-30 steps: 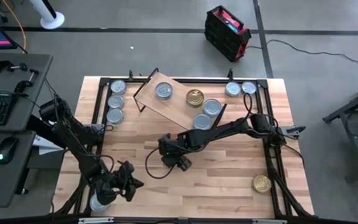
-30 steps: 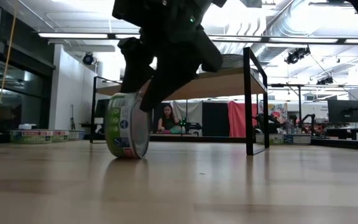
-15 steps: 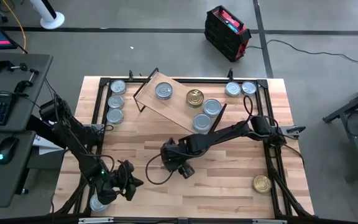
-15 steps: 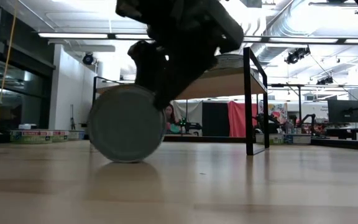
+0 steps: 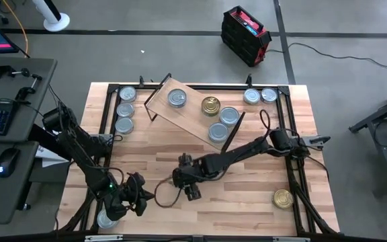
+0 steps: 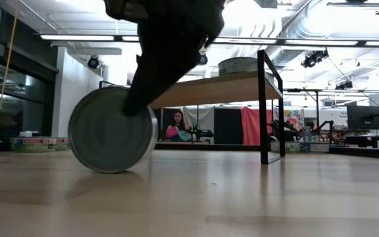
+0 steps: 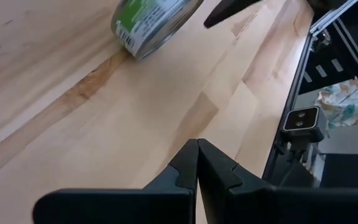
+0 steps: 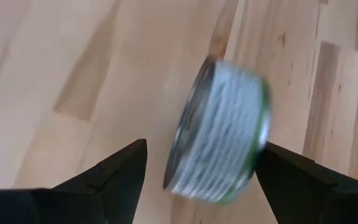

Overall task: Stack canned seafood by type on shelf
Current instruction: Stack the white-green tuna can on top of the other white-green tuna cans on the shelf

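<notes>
One tin [image 6: 112, 130] stands on its rim near the middle of the tabletop [image 5: 247, 208], a little toward the near edge, and it is the thing most likely to get away.

At the near left corner the left claw [image 5: 137, 197] waits low over the wood, its fingers pressed together on nothing, as the left wrist view shows; a silver-topped can [image 5: 106, 219] lies just beside that arm at the near edge. Three more cans [image 5: 125, 109] line the far left edge.

Toward the centre, the right claw [image 5: 188, 187] reaches down around the tin on its rim, fingers spread wide to either side of it and apparently not clamping it, judging by the right wrist view, where the tin [image 8: 219, 130] shows blurred between them. A tin balanced this way can roll: any nudge from a finger, or a closing stroke that meets the curved wall off-centre, would likely send it across the planks and possibly off the near edge.

Behind it the shelf [image 5: 193, 117] sits askew by the far edge, carrying silver tops and one gold-topped can [image 5: 211, 105]; a bump from the right arm could shift it or topple what it holds. Two cans [image 5: 259, 96] rest at the far right corner, and a lone gold can [image 5: 283, 198] toward the near right corner.
</notes>
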Motion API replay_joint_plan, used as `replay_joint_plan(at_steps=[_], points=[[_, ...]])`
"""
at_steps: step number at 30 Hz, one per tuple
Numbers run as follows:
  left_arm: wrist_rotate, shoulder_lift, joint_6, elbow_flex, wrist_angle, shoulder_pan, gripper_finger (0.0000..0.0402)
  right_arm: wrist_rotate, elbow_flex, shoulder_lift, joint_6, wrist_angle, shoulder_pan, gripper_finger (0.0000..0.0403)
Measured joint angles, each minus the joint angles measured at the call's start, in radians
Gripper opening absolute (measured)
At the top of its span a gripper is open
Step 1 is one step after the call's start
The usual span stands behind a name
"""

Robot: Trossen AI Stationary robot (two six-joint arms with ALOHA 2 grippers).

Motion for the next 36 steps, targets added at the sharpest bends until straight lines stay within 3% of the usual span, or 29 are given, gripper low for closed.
replay_joint_plan(at_steps=[6,13,19,24,31,36], points=[[0.001,0.000,0.070,0.000,0.000,0.008,0.0000,0.057,0.000,0.007,0.103,0.042,0.020,0.0253],[0.000,0.000,0.200,0.000,0.006,0.052,0.0000,0.075,0.000,0.009,0.245,0.085,0.011,0.0114],[0.056,-0.035,0.353,0.000,0.000,0.083,0.0000,0.004,-0.002,-0.042,0.346,0.044,0.005,0.0113],[0.037,-0.119,0.486,0.000,-0.057,0.095,0.0000,0.001,0.002,-0.219,0.400,-0.117,0.038,0.0113],[-0.027,-0.165,0.609,0.000,-0.078,0.155,0.0000,0.213,-0.025,-0.438,0.562,-0.421,0.085,0.0113],[-0.010,-0.164,0.586,0.000,-0.072,0.196,0.0000,0.336,-0.222,-0.661,0.783,-0.557,0.112,0.0113]])
